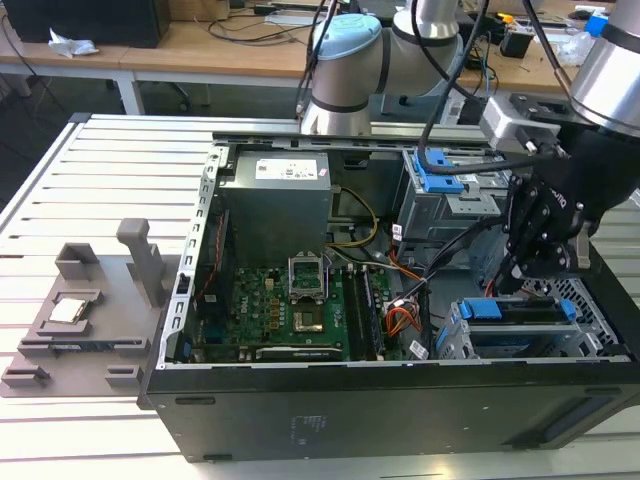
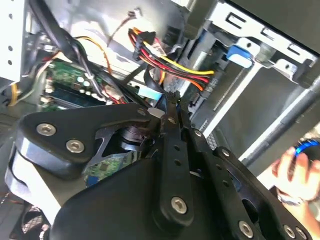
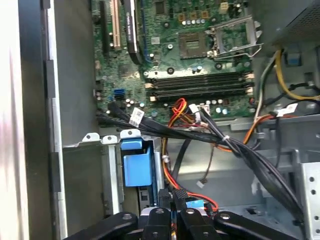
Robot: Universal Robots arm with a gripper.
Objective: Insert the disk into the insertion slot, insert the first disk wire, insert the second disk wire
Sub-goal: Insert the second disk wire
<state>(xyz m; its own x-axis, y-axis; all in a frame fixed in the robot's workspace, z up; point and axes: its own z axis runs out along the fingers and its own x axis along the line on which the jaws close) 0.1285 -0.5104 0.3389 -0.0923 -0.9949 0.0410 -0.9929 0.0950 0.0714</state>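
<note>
The black linkage gripper is hovering just above the blue-framed silver disk, which is sitting inside the perforated sheet-metal insertion slot. Its fingers are pinched together on a black wire connector. Advisable: be aligning the plug squarely before pressing.

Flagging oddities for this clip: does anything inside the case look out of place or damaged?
Nothing looks damaged. The disk sits square in the insertion slot, with the pincer at its rear end among loose cables.

the arm reaches steeply down, its gripper pointing downward with black fingers pressed together.
</note>
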